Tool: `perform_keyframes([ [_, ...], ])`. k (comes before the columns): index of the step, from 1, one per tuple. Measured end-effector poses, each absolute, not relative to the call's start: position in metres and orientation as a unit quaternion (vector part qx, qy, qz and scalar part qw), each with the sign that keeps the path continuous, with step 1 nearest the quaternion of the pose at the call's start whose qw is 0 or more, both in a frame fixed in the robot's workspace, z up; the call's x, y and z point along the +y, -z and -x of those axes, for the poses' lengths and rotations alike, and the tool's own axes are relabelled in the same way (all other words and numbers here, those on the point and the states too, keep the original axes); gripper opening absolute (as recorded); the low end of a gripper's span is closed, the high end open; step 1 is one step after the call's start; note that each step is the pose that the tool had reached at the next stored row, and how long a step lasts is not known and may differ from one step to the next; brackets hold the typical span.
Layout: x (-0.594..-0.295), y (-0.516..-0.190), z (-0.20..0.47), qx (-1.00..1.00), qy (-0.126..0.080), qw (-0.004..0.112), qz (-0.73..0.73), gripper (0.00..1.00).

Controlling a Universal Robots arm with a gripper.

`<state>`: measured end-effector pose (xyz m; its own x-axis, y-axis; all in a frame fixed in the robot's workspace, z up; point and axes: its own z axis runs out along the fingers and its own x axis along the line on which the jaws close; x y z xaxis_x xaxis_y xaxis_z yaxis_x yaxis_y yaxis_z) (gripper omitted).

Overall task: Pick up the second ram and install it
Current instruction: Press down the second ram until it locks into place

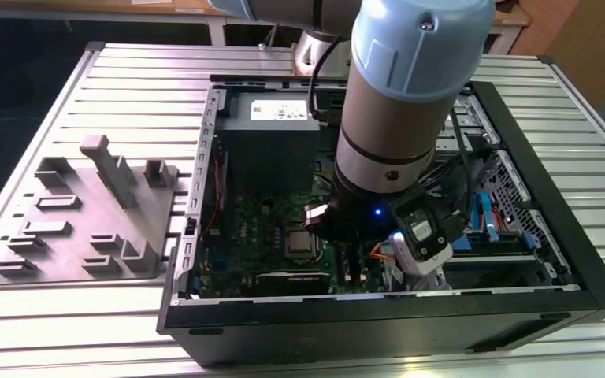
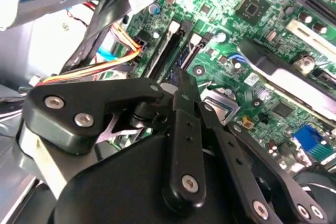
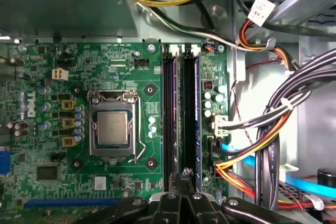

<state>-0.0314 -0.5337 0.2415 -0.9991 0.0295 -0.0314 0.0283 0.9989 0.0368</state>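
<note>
Tabletop (image 1: 82,315) is a grey metal surface of long parallel ribbed slats, seen in the exterior view. Two things sit directly on it. A grey moulded plastic fixture tray (image 1: 82,213) lies flat toward the exterior view's left, with upright posts and small raised blocks on its face. Just beside it, toward the exterior view's right, an open black computer case (image 1: 387,327) lies on its side, the green motherboard (image 1: 250,228) facing up inside it.
</note>
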Motion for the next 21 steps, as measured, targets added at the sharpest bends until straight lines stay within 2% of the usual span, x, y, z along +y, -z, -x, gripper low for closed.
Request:
perform_keyframes([
  [5,-0.531,-0.242,0.031,1.000,-0.018,0.016,-0.015,0.07],
  [16,-0.490,-0.241,0.031,1.000,-0.018,0.016,-0.014,0.07],
  [21,-0.488,-0.249,0.031,1.000,-0.018,0.016,-0.015,0.07],
])
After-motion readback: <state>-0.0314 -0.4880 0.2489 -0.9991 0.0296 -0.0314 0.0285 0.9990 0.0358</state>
